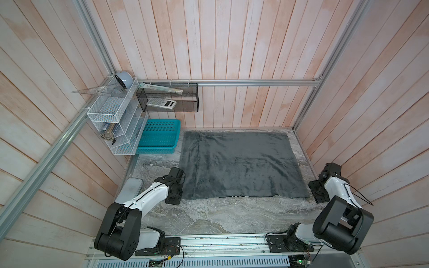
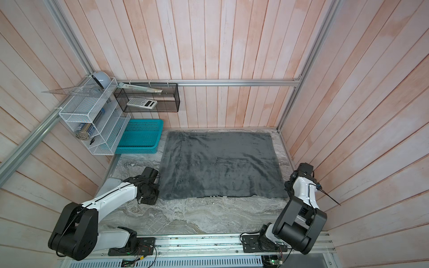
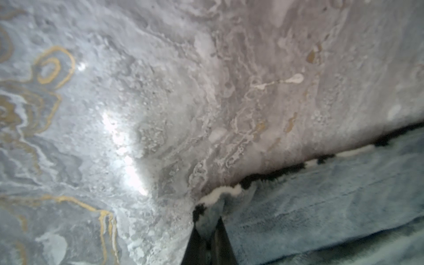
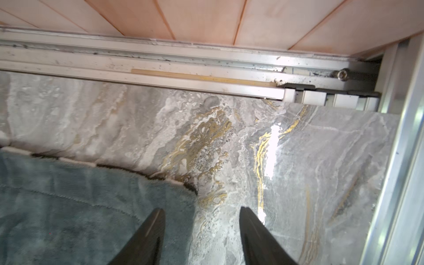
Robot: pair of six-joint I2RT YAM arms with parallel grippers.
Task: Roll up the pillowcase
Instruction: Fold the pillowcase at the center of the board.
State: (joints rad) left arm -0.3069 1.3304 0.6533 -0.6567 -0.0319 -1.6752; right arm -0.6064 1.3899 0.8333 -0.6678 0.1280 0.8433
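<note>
Between left pincer and right pincer lies one pillowcase.

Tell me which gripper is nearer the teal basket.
Left. The left gripper pinches the pillowcase at its near corner on the teal basket side; the right gripper is open at the opposite near corner, across the cloth.

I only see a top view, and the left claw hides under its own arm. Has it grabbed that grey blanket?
Observer: Yes. The left wrist view shows the left gripper shut on a corner of the pillowcase.
Operator: And the right claw?
Observer: The right gripper is open, one finger over the cloth's corner, the other over bare table.
Operator: Is the cloth grey throughout?
Observer: No; black-and-white pile lines its edge.
</note>
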